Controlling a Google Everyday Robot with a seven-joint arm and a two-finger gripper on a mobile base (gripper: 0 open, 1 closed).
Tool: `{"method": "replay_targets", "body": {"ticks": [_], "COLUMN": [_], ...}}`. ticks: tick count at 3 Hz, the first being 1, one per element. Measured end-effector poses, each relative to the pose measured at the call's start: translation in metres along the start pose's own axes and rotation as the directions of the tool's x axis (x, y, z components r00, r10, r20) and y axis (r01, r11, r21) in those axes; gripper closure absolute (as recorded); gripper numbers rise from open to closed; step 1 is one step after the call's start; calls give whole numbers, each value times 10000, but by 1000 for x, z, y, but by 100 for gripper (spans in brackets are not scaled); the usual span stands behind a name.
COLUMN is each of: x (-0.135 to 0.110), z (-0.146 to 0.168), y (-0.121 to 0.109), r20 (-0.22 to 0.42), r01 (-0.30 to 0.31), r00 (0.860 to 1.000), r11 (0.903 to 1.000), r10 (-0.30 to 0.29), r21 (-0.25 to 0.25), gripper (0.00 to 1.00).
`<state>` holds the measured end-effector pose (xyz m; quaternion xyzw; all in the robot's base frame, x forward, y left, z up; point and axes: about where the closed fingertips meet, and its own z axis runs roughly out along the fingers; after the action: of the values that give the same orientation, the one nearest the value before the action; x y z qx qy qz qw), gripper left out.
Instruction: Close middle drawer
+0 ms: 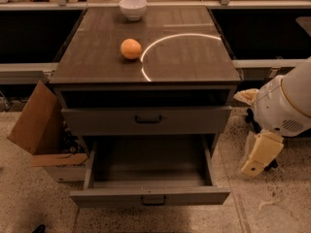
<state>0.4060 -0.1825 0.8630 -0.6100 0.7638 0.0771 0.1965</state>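
Grey metal cabinet [97,57], two drawers. Item of concern: the middle drawer [194,196], pulled well out toward the camera, with a dark pull handle [154,199] centred on its low front. Task status, by judgement: nothing yet accomplished, and the whole push inward is left. Gripper [255,161]: cream-coloured, hanging low over the floor to the cabinet's right, near the drawer's right front corner but apart from it, with no contact; it is spread open. Top drawer [97,122]: directly above, slightly out. Tabletop contents: one orange [131,48], one white bowl [133,7].
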Motion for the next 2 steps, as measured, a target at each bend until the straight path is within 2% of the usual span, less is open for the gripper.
{"method": "replay_targets", "body": {"ticks": [1,2], "x": [0,8], "z": [0,26], "y": [0,9], "r20": [0,-114], "r01": [2,157], "r00": [10000,9998], "r11": [10000,9997], "r10": [-2,-159], "r21": [2,-176], "gripper": [0,0]}}
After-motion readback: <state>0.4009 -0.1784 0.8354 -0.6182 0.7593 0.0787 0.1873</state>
